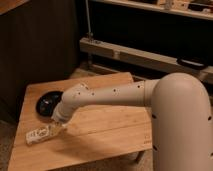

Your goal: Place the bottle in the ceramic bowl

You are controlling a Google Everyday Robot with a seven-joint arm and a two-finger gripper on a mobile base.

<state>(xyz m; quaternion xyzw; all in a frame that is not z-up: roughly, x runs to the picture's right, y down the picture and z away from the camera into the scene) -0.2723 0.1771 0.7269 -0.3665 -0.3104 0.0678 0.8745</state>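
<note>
The small white bottle (40,134) lies on its side near the front left corner of the wooden table (105,125). The black ceramic bowl (49,102) sits behind it at the table's left side, with nothing in it that I can see. My gripper (59,125) hangs at the end of the white arm (110,95), low over the table at the bottle's right end. It is mostly hidden under the wrist, and I cannot tell whether it touches the bottle. The wrist also covers the bowl's right rim.
The table's left and front edges lie close to the bottle. A dark wall stands behind the table, with a metal rail and shelf frame (140,55) at the back right. My large white arm body (180,125) fills the right side.
</note>
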